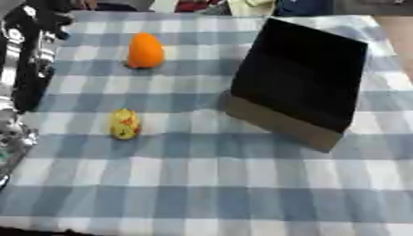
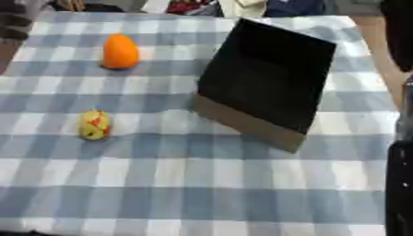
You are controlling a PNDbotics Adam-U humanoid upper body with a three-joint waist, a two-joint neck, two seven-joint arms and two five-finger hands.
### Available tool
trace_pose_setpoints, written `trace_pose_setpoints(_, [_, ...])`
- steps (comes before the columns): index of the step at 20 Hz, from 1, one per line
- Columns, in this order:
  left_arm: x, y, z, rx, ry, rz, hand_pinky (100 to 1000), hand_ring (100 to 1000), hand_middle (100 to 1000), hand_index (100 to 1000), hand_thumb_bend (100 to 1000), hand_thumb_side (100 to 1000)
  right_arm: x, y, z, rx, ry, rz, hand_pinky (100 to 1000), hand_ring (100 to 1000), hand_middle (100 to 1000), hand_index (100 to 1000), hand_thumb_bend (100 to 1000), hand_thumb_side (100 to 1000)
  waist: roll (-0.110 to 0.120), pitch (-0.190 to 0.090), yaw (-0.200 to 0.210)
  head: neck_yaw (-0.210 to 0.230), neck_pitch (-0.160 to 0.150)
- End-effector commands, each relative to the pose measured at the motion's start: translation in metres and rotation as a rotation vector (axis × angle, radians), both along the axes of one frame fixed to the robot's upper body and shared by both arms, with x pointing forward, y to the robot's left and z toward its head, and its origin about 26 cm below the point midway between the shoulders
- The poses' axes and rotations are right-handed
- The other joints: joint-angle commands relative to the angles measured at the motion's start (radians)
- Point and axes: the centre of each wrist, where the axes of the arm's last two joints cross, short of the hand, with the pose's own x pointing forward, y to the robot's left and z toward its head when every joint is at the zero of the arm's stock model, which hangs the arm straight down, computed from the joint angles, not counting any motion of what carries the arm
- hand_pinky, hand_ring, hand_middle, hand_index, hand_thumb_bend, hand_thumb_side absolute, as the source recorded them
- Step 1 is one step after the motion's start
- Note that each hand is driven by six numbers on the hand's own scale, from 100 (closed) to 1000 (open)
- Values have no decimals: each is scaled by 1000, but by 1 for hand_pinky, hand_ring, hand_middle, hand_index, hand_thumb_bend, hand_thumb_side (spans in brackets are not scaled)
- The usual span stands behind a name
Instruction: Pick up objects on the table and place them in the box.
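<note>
An orange fruit (image 1: 146,50) stands on the checked tablecloth at the back left. A small yellow object with red marks (image 1: 125,123) lies nearer, to the left of the middle. The box (image 1: 298,78), black inside with a brown cardboard wall, sits tilted at the right, with its opening facing up. My left hand (image 1: 38,20) is raised at the far left edge, well apart from both objects and holding nothing that I can see. My right hand (image 2: 397,32) shows only as a dark shape along the right edge, nearer than the box.
The blue and white checked table (image 1: 209,184) stretches wide in front of the objects. My left arm (image 1: 20,78) runs down the left edge, and my right arm (image 2: 400,184) rises along the right edge. Clothing and people line the far edge.
</note>
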Motion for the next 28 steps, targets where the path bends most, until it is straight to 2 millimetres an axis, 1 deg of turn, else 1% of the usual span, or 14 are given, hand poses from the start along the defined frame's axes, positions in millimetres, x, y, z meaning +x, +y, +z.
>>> trace_pose_setpoints(1, [-2,5,25,104,-8,71,682,739,719,867,100,1000,-3,-2,6,-10,-23,-10,972,871,758,881,100,745,4,-24,2,-5,3])
trace_pose_setpoints(5, [-1,3,42,186,24,127,690,744,720,868,100,1000,-3,-2,6,-10,-20,-10,971,871,759,880,100,744,4,-28,0,-12,2])
trace_pose_setpoints(13, [1,-10,75,344,67,183,713,762,730,876,100,1000,-3,0,5,-11,-16,-3,971,871,758,878,100,743,4,-34,-2,-17,3])
trace_pose_setpoints(18, [1,-17,85,448,131,203,730,773,737,882,100,1000,-2,0,6,-18,-21,-4,971,871,759,878,100,741,3,-29,-4,-12,10])
trace_pose_setpoints(23, [1,-23,97,524,183,215,754,789,749,893,102,1000,0,0,8,-28,-26,-4,972,871,759,878,100,740,1,-21,-2,-11,7])
trace_pose_setpoints(25, [1,-26,102,553,213,209,762,794,752,895,116,1000,0,1,8,-29,-28,-4,972,871,759,878,100,740,0,-20,-2,-9,1])
trace_pose_setpoints(28, [1,-31,108,602,270,195,778,805,762,903,170,1000,1,1,8,-30,-30,-3,972,871,759,878,100,739,-3,-19,-2,-7,-11])
